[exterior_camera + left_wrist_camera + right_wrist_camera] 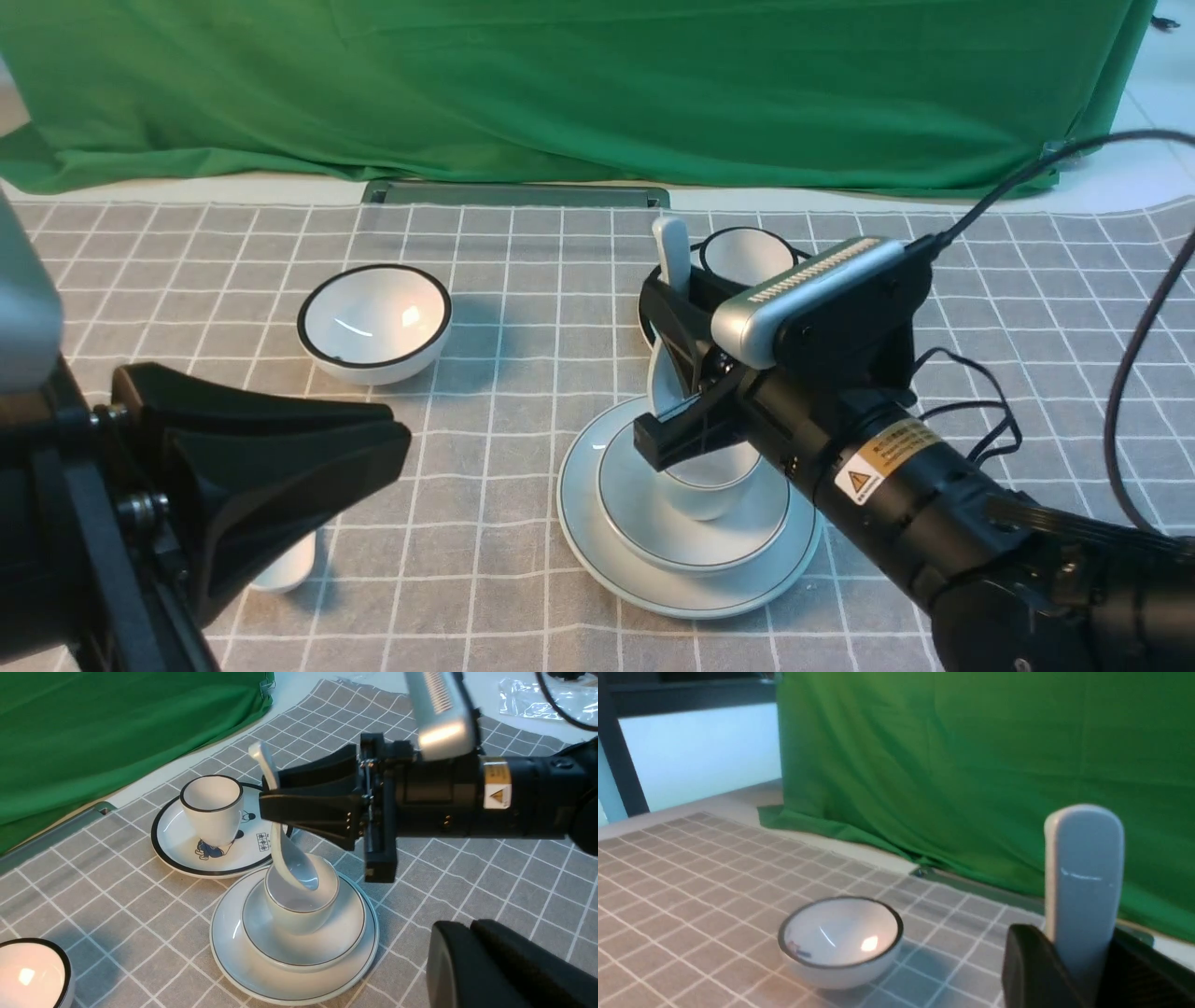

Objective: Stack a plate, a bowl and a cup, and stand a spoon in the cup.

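Observation:
The pale blue-grey plate (581, 509) lies on the checked cloth with the bowl (635, 523) on it and the cup (705, 495) in the bowl. The stack also shows in the left wrist view: plate (224, 952), bowl (345, 928), cup (299, 917). My right gripper (665, 364) is shut on the handle of the white spoon (674, 250), which stands steeply with its scoop (299, 872) inside the cup. In the right wrist view the handle (1083, 877) rises between the fingers (1031, 966). My left gripper (397, 443) is shut and empty, held high to the left of the stack.
A black-rimmed white bowl (373, 322) stands at the back left. A black-rimmed cup (212, 807) sits on a cartoon-print plate (173, 847) just behind the stack. Another white spoon (285, 565) lies partly hidden under my left gripper. A green curtain (597, 84) closes the back.

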`<control>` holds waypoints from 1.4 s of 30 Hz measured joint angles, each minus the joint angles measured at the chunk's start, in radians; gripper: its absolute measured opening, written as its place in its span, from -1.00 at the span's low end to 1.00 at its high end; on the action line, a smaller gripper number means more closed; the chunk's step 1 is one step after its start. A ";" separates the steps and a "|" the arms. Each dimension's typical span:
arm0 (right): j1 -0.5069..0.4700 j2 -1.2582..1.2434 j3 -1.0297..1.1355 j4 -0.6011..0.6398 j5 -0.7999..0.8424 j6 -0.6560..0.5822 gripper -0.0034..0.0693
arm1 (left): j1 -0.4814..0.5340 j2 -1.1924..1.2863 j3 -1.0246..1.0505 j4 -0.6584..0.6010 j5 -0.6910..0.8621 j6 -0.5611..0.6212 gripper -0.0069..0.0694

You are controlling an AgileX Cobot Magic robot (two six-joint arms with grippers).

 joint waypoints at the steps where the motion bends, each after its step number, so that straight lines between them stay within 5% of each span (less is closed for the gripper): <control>1: -0.005 0.010 0.000 -0.004 0.000 0.003 -0.45 | 0.000 0.000 0.000 0.000 0.000 0.000 -0.79; 15: -0.008 0.097 0.000 -0.005 0.055 -0.014 -0.45 | 0.000 0.000 0.000 0.000 0.010 0.000 -0.79; 23: -0.029 0.133 0.000 0.005 0.031 -0.076 -0.07 | 0.000 0.000 0.000 -0.003 0.011 0.000 -0.79; 33: -0.033 0.089 0.001 0.030 0.008 -0.116 0.00 | 0.000 0.000 0.000 -0.003 0.011 0.019 -0.79; 38: -0.007 -0.128 0.001 0.032 0.238 -0.122 -0.01 | 0.000 -0.002 0.000 0.013 0.011 0.038 -0.79; 42: -0.004 -0.399 0.001 0.033 0.660 -0.124 -0.21 | 0.000 -0.068 0.062 0.013 -0.080 0.049 -0.79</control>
